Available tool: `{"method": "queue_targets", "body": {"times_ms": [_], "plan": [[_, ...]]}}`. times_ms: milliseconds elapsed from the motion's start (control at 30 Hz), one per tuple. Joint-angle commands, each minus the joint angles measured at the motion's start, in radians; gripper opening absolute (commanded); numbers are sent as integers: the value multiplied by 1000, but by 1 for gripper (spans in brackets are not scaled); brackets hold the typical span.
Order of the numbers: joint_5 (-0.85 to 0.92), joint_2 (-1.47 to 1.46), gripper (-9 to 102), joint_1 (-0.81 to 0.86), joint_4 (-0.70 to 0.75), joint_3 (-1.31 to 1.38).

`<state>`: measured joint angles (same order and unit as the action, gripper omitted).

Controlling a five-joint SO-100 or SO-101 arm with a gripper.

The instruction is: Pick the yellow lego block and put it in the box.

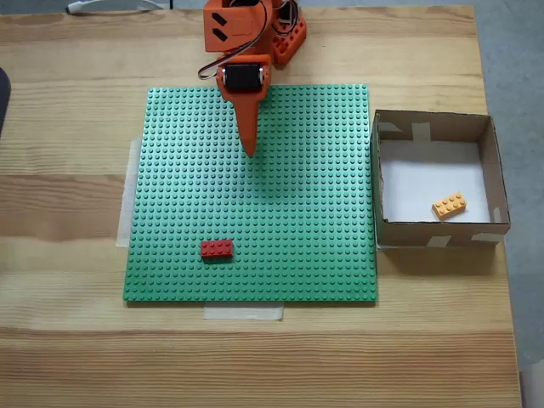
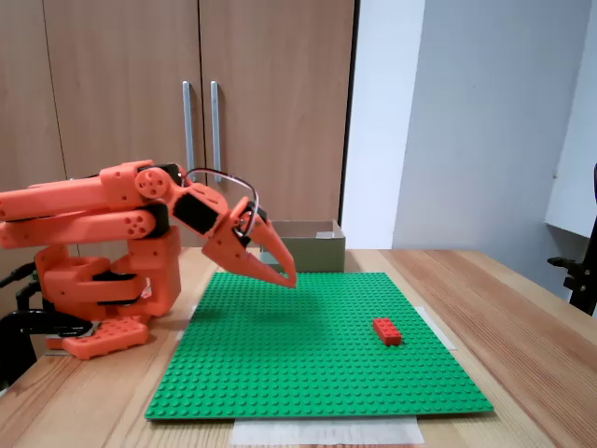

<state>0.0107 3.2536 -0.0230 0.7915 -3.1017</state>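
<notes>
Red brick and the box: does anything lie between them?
Nothing but bare green baseplate separates the red brick from the box, seen in the fixed view from above.

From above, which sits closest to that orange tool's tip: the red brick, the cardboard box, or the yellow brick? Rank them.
Overhead fixed view, from the tool:
1. Red brick, below it on the green baseplate.
2. Cardboard box, to the right; its near wall is almost as close.
3. Yellow brick, inside the box.
</notes>
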Motion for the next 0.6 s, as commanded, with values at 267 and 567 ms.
{"method": "queue_targets", "body": {"times_ms": [267, 567], "plan": [[52, 9, -1, 2, -25, -55], [-32, 9, -1, 2, 6, -80]]}}
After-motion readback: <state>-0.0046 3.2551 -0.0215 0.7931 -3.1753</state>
